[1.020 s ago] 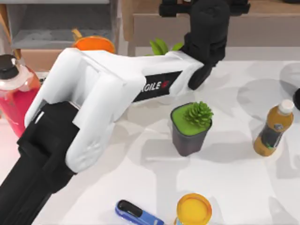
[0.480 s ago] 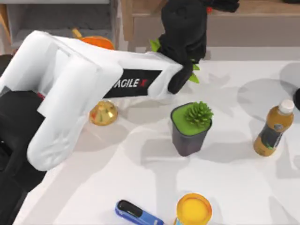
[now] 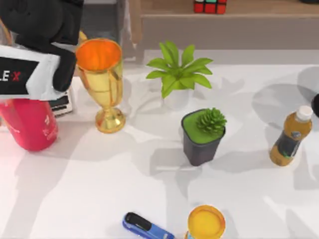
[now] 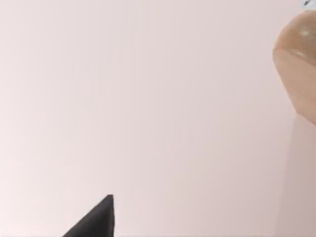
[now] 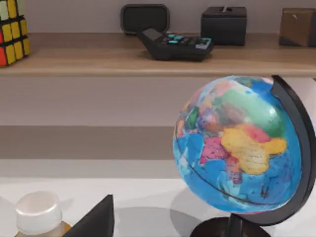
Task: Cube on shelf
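The cube [image 3: 210, 6], with red, green and orange tiles, stands by itself on the light-brown shelf [image 3: 264, 9] at the back of the table. It also sits at the shelf's edge in the right wrist view [image 5: 12, 32]. My left gripper [image 3: 42, 15] is at the back left corner, far from the cube, above a red bottle. The left wrist view gives a plain pink surface and a dark tip of that gripper [image 4: 96, 222]. My right gripper [image 5: 96, 222] is parked low at the right, facing the shelf [image 5: 148, 57].
A gold trophy [image 3: 102, 79], a leafy plant [image 3: 178, 74] and a dark plant pot [image 3: 202, 137] stand mid-table. A red bottle [image 3: 30, 124] is at left, a juice bottle [image 3: 290, 137] at right. A blue stapler [image 3: 147, 228] and yellow cup [image 3: 206, 222] lie in front. A globe [image 5: 237, 148] stands by the shelf.
My left arm swung away from the shelf at the back middle to the far left corner. That uncovered the cube on the shelf, the trophy and the leafy plant.
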`<action>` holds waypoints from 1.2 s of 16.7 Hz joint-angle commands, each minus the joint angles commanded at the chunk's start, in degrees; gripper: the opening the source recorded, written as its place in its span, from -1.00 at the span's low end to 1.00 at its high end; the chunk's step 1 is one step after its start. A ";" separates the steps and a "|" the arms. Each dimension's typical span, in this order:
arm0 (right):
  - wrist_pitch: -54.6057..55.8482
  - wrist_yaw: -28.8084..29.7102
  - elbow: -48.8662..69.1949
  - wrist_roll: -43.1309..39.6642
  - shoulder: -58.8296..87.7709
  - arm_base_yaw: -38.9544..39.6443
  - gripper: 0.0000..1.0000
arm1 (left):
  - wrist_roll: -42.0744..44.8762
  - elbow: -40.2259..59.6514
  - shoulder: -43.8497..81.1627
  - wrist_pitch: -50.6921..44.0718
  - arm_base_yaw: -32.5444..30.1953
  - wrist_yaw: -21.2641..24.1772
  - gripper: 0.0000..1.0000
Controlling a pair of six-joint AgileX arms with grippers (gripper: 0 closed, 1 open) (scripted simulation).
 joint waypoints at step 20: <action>0.00 0.00 0.00 0.00 0.00 0.00 1.00 | 25.96 -39.68 2.95 4.29 61.52 48.72 1.00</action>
